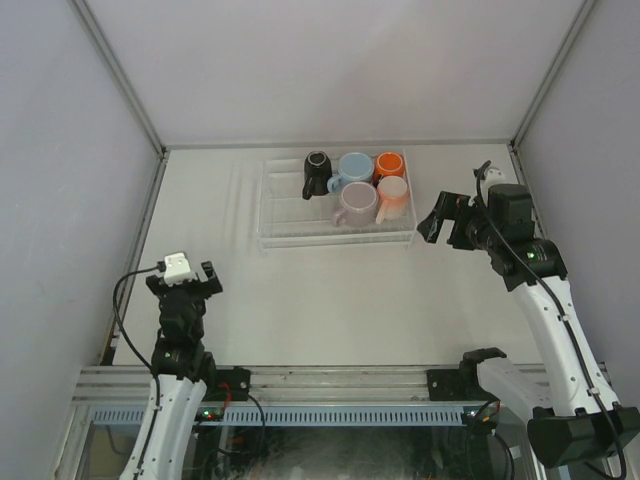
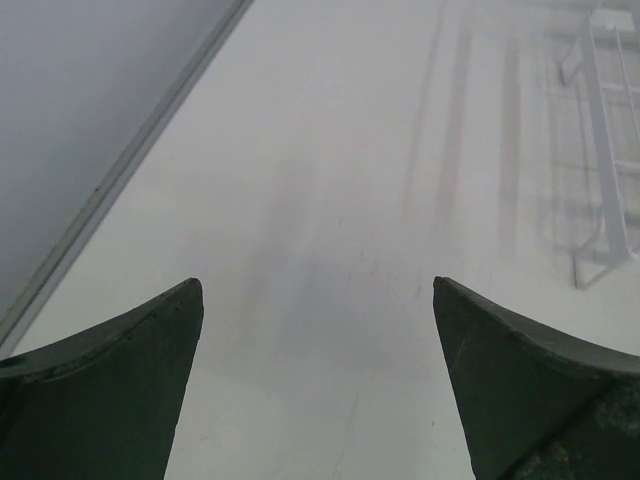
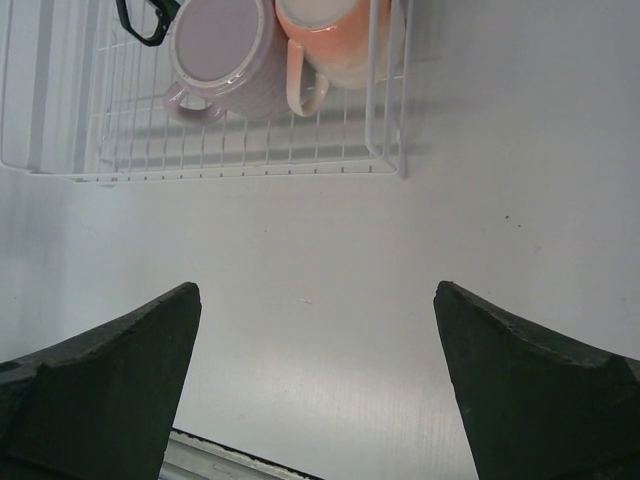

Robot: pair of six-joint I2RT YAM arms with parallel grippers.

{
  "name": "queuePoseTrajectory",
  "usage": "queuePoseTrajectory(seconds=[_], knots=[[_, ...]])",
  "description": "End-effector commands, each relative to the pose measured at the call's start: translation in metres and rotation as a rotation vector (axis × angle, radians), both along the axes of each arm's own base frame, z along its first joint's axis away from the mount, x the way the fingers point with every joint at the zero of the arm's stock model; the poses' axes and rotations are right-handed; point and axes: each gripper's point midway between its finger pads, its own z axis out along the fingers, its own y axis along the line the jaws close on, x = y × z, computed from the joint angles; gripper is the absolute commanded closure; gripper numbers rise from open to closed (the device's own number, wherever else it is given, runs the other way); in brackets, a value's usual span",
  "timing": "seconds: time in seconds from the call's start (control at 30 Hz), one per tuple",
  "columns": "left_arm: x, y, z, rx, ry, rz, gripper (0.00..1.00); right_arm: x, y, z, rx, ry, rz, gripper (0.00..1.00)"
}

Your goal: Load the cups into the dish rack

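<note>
Several cups stand in the middle and right of the white wire dish rack (image 1: 285,228) at the back of the table: black (image 1: 316,172), light blue (image 1: 354,170), orange (image 1: 389,164), lilac (image 1: 355,203) and peach-pink (image 1: 392,192). My right gripper (image 1: 438,218) hovers just right of the rack, open and holding nothing. In the right wrist view the rack's near wall (image 3: 250,165), the lilac cup (image 3: 220,50) and the peach-pink cup (image 3: 335,40) lie beyond the open gripper (image 3: 318,295). My left gripper (image 1: 184,282) is open and holding nothing over the near left table. The left wrist view shows its open gripper (image 2: 318,290) and the rack's corner (image 2: 605,150).
The far left part of the rack holds no cups. White enclosure walls with metal posts (image 1: 120,75) bound the table on the left, back and right. An aluminium rail (image 1: 330,380) runs along the near edge by the arm bases.
</note>
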Motion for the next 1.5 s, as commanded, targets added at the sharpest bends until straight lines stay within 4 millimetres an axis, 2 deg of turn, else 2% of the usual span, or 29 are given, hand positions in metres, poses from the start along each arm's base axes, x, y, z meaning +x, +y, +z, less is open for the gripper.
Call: queuePoseTrajectory(seconds=[0.0,0.1,0.23,0.4,0.5,0.6,0.83,0.97,1.03,1.1,1.17,1.27,1.47], knots=[[0.006,-0.009,-0.012,0.027,-0.044,-0.07,0.0,0.007,-0.012,0.001,-0.045,-0.034,-0.045,0.0],[0.002,-0.007,-0.016,0.024,-0.097,-0.055,0.0,0.008,-0.021,-0.004,-0.084,-0.056,-0.04,0.0],[-0.003,0.001,-0.02,0.005,-0.172,-0.003,0.0,0.018,-0.024,0.002,-0.115,-0.217,0.0,0.0],[0.0,-0.004,-0.025,0.023,-0.129,-0.042,0.0,0.019,-0.044,-0.016,-0.192,-0.3,-0.056,0.0],[0.0,-0.005,-0.023,0.023,-0.143,-0.045,0.0,0.017,-0.064,-0.038,-0.285,-0.302,-0.108,0.0],[0.0,-0.005,-0.023,0.024,-0.135,-0.045,0.0,0.015,-0.075,-0.061,-0.329,-0.284,-0.101,0.0],[0.0,-0.005,-0.023,0.024,-0.137,-0.046,0.0,0.008,-0.071,-0.115,-0.269,-0.185,-0.048,0.0],[0.0,-0.005,-0.023,0.024,-0.138,-0.046,0.0,0.008,-0.07,-0.131,-0.248,-0.246,-0.04,0.0],[0.0,-0.005,-0.023,0.024,-0.137,-0.047,0.0,-0.001,-0.072,-0.15,-0.25,-0.249,-0.052,0.0],[0.0,-0.005,-0.023,0.024,-0.136,-0.046,0.0,-0.009,-0.075,-0.16,-0.249,-0.275,-0.077,0.0],[0.0,-0.005,-0.023,0.024,-0.137,-0.045,0.0,-0.014,-0.081,-0.162,-0.259,-0.316,-0.113,0.0],[0.0,-0.005,-0.023,0.024,-0.137,-0.046,0.0,-0.017,-0.09,-0.151,-0.28,-0.417,-0.179,0.0],[0.0,-0.005,-0.023,0.024,-0.137,-0.046,0.0,-0.022,-0.086,-0.157,-0.279,-0.53,-0.18,0.0]])
